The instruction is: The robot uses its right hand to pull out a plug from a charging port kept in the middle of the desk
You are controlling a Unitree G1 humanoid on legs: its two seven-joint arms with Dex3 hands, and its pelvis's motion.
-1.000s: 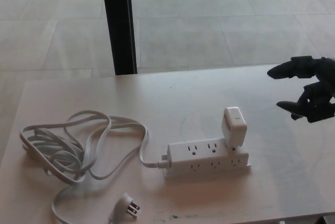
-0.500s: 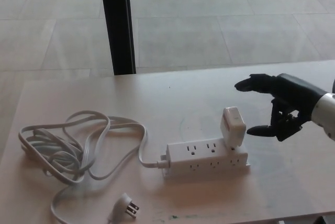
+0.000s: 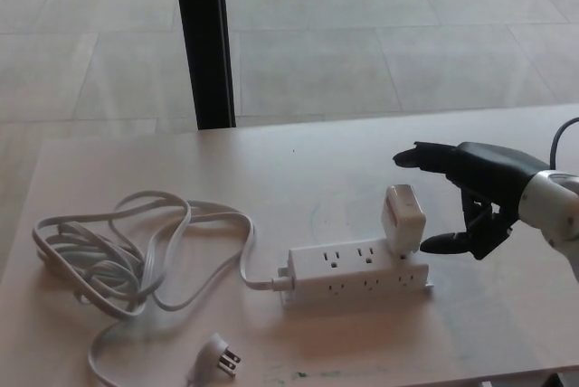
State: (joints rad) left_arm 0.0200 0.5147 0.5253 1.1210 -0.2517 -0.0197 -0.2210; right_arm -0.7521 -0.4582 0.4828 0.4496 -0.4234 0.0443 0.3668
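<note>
A white power strip (image 3: 357, 272) lies in the middle of the pale desk (image 3: 298, 170). A white block-shaped plug (image 3: 403, 220) stands in its right end, leaning slightly. My right hand (image 3: 466, 193) comes in from the right, open, with fingers spread. Its upper fingers (image 3: 425, 156) hover above and behind the plug, and its thumb tip (image 3: 436, 243) sits just right of the plug's lower side. The hand does not hold the plug. My left hand does not show.
The strip's white cord (image 3: 127, 256) lies coiled on the desk's left half, ending in a loose pronged plug (image 3: 220, 357) near the front edge. A black post (image 3: 204, 39) stands behind the desk's far edge.
My right hand has moved leftward from the desk's right edge toward the plug, staying open. The plug and strip have not moved.
</note>
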